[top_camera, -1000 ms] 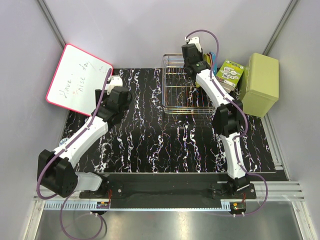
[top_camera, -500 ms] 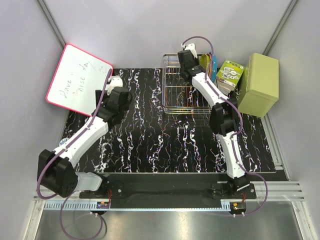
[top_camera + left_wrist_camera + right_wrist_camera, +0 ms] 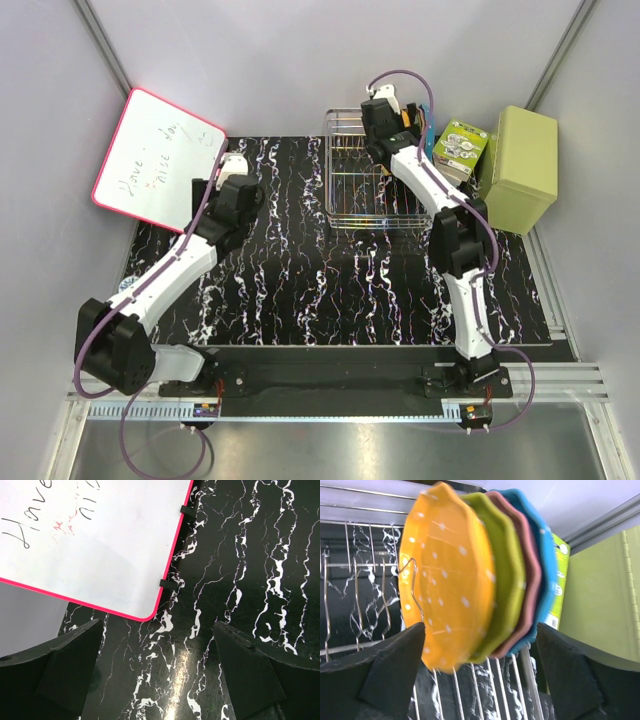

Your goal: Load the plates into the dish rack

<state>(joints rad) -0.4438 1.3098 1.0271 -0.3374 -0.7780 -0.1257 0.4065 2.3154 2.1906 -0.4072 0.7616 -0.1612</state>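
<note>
Orange (image 3: 445,580), lime green (image 3: 507,570), pink (image 3: 531,575) and blue (image 3: 547,570) plates stand on edge, packed together and tilted, at the right end of the wire dish rack (image 3: 357,605). My right gripper (image 3: 480,630) is open, one finger on each side of the stack and neither touching it. From above, that gripper (image 3: 385,108) hangs over the rack's (image 3: 350,195) back right corner, and the orange and blue plates' edges show. My left gripper (image 3: 157,624) is open and empty over the marbled table, near the whiteboard's corner.
A pink-framed whiteboard (image 3: 155,160) leans at the back left. An olive-green box (image 3: 520,168) stands right of the rack, with a green printed packet (image 3: 460,145) between them. Grey walls close in the back and both sides.
My right gripper went from shut to open, letting go of the plates, and shifted slightly over the rack's back edge. The left arm has barely moved.
</note>
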